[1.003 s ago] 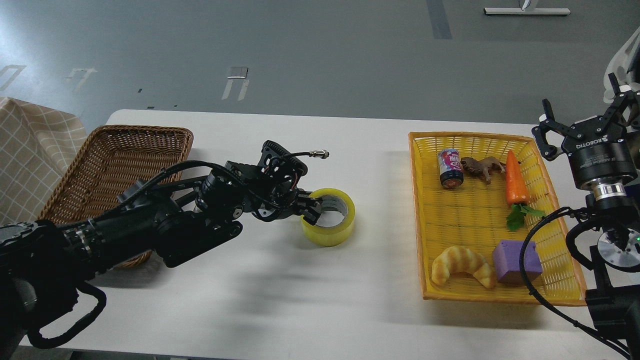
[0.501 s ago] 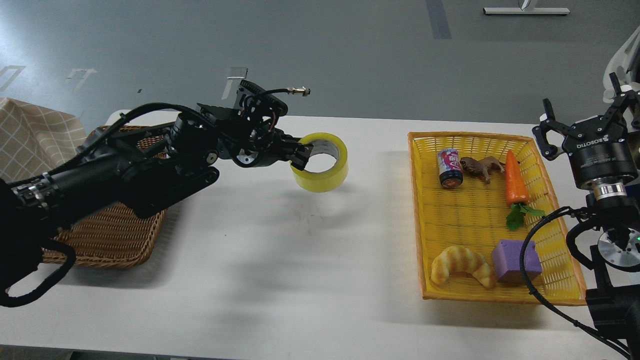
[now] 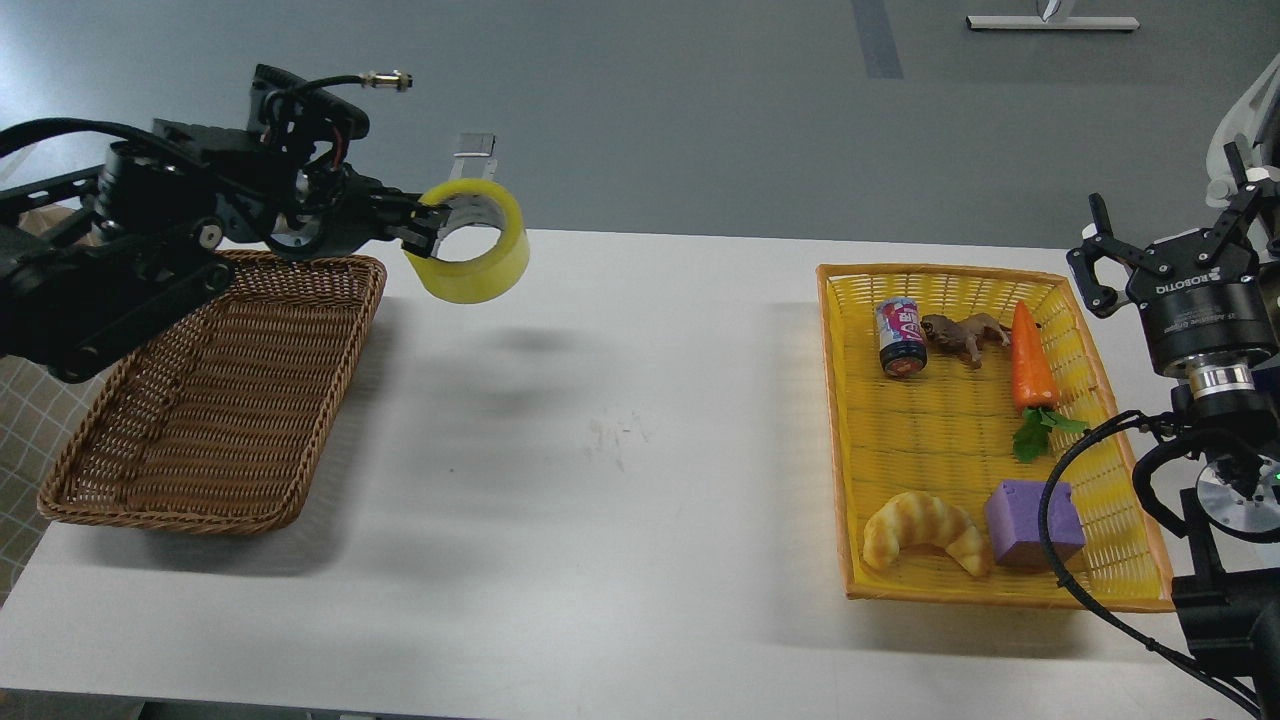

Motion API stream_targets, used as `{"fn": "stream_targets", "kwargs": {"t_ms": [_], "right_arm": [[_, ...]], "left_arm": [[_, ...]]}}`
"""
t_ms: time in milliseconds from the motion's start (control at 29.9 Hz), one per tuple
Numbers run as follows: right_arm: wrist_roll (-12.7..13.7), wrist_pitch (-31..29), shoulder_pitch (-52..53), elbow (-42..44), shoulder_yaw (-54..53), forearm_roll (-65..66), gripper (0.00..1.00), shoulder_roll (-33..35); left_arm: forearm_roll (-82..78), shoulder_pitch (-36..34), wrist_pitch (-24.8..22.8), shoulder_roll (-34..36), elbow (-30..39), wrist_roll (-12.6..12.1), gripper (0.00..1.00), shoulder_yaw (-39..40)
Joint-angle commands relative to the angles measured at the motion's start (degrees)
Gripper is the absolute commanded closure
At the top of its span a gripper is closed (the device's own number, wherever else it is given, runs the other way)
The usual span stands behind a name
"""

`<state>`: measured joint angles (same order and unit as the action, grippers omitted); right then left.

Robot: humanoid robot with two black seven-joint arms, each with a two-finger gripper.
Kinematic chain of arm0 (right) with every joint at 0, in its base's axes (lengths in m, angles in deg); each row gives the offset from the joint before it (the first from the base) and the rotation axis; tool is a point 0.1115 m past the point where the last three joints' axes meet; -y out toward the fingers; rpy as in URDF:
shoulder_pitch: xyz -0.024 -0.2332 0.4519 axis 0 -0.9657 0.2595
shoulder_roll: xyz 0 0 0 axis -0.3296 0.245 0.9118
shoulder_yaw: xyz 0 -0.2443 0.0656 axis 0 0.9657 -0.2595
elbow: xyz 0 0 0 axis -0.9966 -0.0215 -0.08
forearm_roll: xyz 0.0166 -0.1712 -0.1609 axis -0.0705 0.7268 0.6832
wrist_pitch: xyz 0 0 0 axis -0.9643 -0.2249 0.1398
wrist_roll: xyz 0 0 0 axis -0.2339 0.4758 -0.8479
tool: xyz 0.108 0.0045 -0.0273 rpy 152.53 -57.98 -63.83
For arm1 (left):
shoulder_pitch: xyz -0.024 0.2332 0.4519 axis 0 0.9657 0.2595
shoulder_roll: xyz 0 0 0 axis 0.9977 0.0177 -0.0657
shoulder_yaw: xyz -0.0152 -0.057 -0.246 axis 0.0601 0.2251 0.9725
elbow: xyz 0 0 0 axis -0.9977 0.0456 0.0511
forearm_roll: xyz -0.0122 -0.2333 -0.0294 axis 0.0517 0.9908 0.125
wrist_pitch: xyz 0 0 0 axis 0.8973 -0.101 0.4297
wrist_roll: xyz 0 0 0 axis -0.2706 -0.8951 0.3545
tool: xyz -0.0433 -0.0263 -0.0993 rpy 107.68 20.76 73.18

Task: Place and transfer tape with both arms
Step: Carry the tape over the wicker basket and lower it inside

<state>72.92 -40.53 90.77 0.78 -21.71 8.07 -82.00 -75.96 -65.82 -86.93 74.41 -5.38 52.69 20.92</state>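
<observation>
My left gripper is shut on the left wall of the tape, a wide yellow roll with a grey-white core. It holds the roll in the air above the table's far edge, just right of the brown wicker basket. My right gripper is open and empty, raised at the far right beside the yellow tray.
The yellow tray holds a small can, a brown toy animal, a carrot, a croissant and a purple block. The white table lies between basket and tray. A checked cloth hangs at the far left.
My left gripper has lifted the tape off the table and carried it up and to the left, toward the wicker basket. The right arm has not moved.
</observation>
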Motion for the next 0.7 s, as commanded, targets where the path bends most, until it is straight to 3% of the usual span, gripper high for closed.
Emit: {"fn": "stream_targets", "kwargs": {"t_ms": [0,401,669], "right_arm": [[0.1,0.0,-0.1,0.0,0.0,0.0,0.0,-0.1],[0.1,0.0,0.0,-0.1,-0.2,-0.1,0.0,-0.1],[0.1,0.0,0.1,0.2,-0.1,-0.1,0.0,0.0]], "left_arm": [[0.0,1.2,0.0,4.3,0.1,1.1,1.0,-0.1],[1.5,7.8,0.0,11.1,-0.1,1.8,1.0,-0.2],[3.0,13.9,4.7,11.5,-2.4,2.1,1.0,-0.2]]}}
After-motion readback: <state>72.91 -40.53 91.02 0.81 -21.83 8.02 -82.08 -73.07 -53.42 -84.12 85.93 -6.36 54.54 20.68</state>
